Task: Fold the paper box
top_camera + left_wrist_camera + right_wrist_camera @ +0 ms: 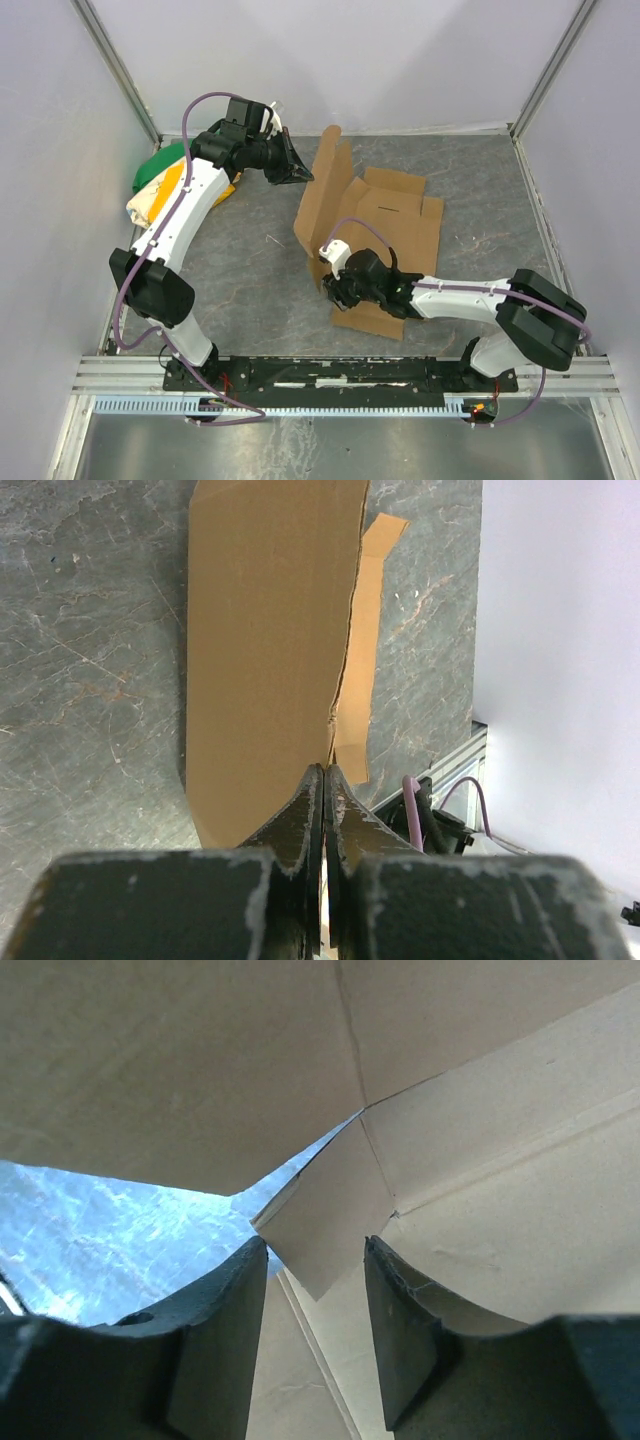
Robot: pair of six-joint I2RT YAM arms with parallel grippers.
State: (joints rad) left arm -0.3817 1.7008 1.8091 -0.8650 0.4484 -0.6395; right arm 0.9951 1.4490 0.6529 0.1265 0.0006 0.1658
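Note:
The paper box (392, 218) lies unfolded as brown cardboard in the middle of the table, with its left panel (326, 185) standing up. My left gripper (301, 176) is shut on the edge of that raised panel (262, 650), holding it; in the left wrist view the left gripper (325, 769) points at the panel's edge. My right gripper (334, 288) is at the box's near left corner. In the right wrist view the right gripper (315, 1248) is open, with a small flap corner (322, 1222) reaching between the fingers, not pinched.
A green, yellow and white cloth bundle (158, 182) lies at the back left under the left arm. White walls close in the table on three sides. A metal rail (340, 375) runs along the near edge.

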